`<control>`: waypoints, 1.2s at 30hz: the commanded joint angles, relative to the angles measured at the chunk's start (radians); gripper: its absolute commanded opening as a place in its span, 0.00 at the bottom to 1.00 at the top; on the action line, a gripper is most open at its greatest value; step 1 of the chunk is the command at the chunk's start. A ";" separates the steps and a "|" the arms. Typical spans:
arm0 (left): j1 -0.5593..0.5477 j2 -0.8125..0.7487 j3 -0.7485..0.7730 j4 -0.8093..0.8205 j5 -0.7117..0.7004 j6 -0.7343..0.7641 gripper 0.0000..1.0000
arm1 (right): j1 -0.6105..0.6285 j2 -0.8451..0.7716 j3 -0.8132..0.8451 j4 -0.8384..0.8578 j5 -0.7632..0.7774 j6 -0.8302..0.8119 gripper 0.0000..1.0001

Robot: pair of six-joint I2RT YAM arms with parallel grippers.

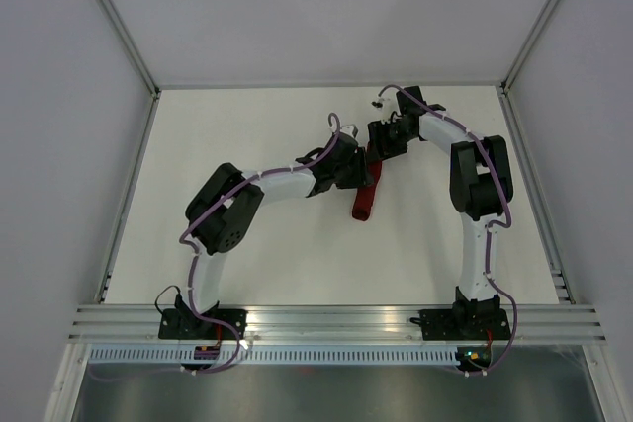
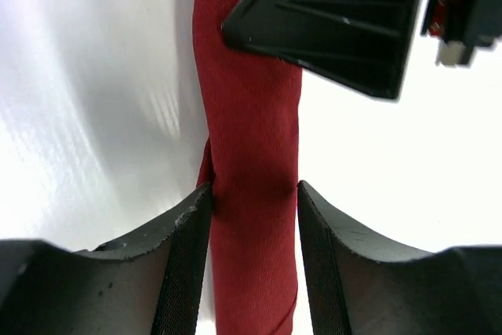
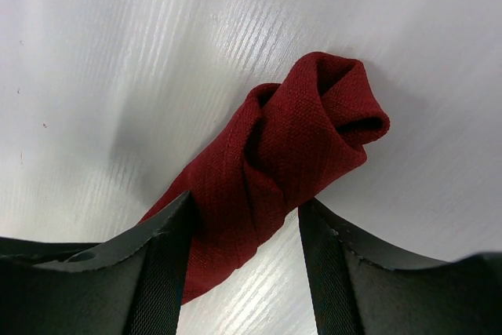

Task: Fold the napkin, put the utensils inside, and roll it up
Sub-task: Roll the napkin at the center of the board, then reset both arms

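The left hand (image 2: 255, 194) is pinching the rolled napkin (image 2: 251, 115) at its middle so it cannot unroll. The right hand (image 3: 245, 208) is seemingly clamping the napkin's end.

The top external camera looks down from above and behind the arm bases (image 1: 203, 323) onto the tabletop (image 1: 297, 254). Both wrist cameras sit close against the rolled napkin (image 1: 365, 201), which all views share.

My fingers (image 2: 184, 272) squeezed the rolled napkin (image 2: 251, 147), running 12 to 6 o'clock; the right gripper (image 2: 337, 21) covered it at 1 o'clock.
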 commanded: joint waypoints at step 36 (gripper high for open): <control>0.009 -0.446 -0.233 0.027 0.048 0.225 0.53 | -0.081 -0.200 0.074 -0.018 -0.123 -0.010 0.87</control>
